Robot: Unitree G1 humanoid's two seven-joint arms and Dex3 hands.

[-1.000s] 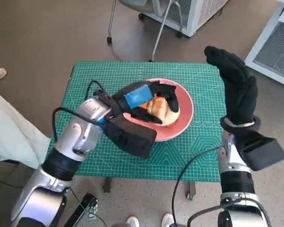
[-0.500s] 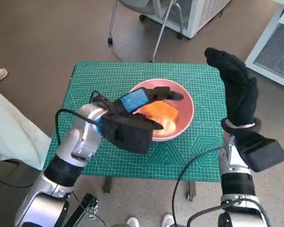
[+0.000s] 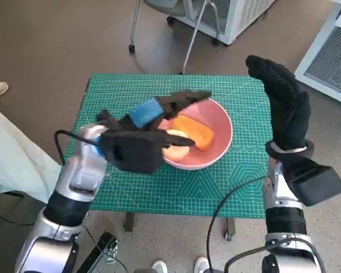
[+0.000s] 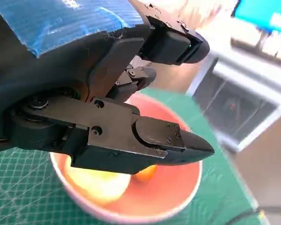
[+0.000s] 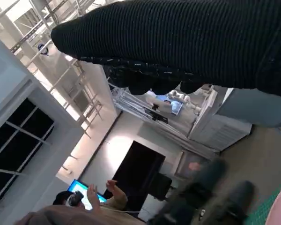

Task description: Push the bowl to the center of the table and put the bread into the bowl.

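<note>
On the bench (image 3: 131, 196) we log bread (image 3: 188, 135) inside the bowl (image 3: 223, 132); left hand (image 3: 159, 114) hovers above, fingers spread, empty, likely just clear of its load.

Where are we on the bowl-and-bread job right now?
Nearly done, it seems. The pink bowl sits near the middle of the green mat, and the bread lies inside it. The left hand is over the bowl's rim holding nothing; the right hand stands raised at the table's edge. Left: clear the left arm away.
</note>
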